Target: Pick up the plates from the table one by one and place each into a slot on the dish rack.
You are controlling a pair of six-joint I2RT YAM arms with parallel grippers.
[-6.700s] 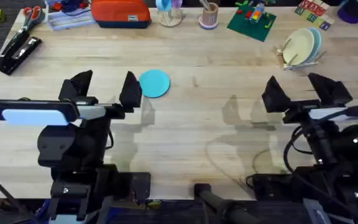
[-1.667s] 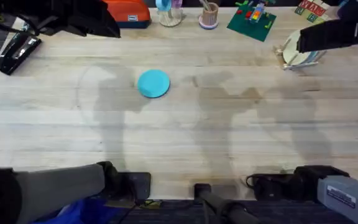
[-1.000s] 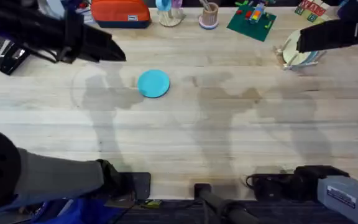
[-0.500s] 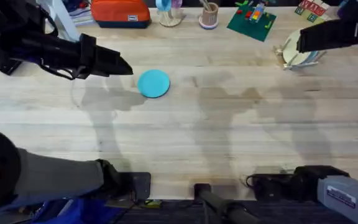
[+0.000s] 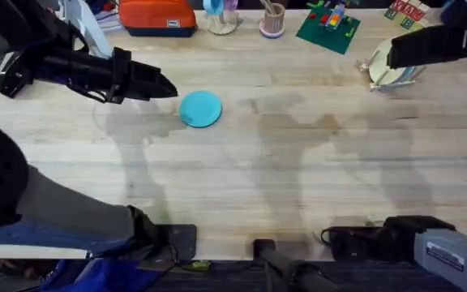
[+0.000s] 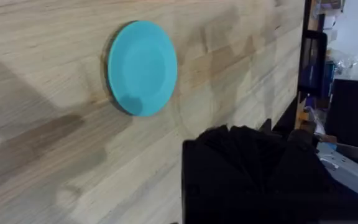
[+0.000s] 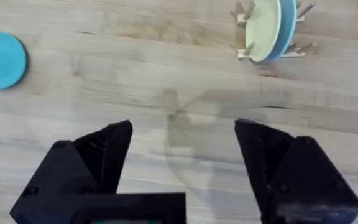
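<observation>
plates: 3 — turquoise plate [image 5: 200,108] on table, cream plate [image 7: 261,28] and light-blue plate [image 7: 286,25] in rack | dish rack [image 7: 248,37]: 1

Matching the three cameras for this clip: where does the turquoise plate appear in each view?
Overhead: the turquoise plate lies flat on the table, left of centre, just beyond the left gripper.
Left wrist: upper left of the picture, flat on the wood.
Right wrist: at the left edge.
Shared landmark: the dish rack, already holding plates, also shows in the right wrist view.
</observation>
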